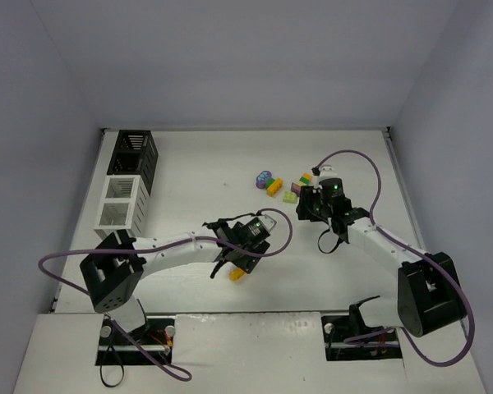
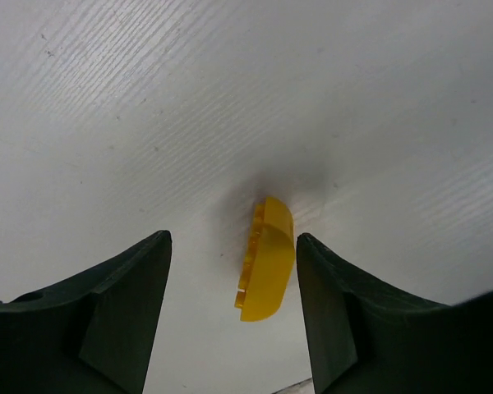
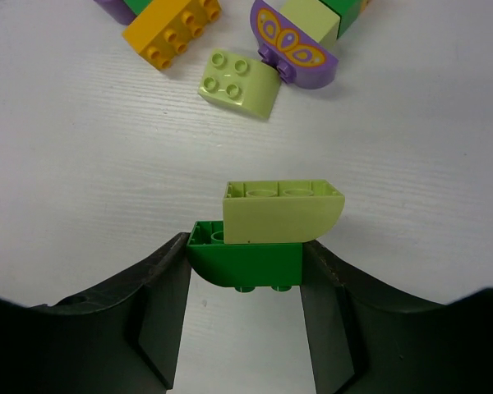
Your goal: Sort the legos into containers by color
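Note:
My left gripper (image 1: 240, 267) (image 2: 234, 240) is open, low over the table, and straddles a yellow-orange lego (image 2: 267, 258) (image 1: 237, 275) that lies on its side close to the right finger. My right gripper (image 1: 306, 205) (image 3: 245, 244) is shut on a dark green lego (image 3: 246, 263) with a light green lego (image 3: 283, 212) stuck to it. Beyond it lie a light green lego (image 3: 238, 82), an orange lego (image 3: 171, 29) and a purple lego (image 3: 296, 45) with a butterfly print. The containers stand at the far left: two black bins (image 1: 131, 153) and two white bins (image 1: 119, 201).
The loose lego pile (image 1: 283, 186) sits at the table's middle right, just left of my right gripper. The table's left edge runs beside the bins. Grey walls close the back and sides. Purple cables loop from both arms.

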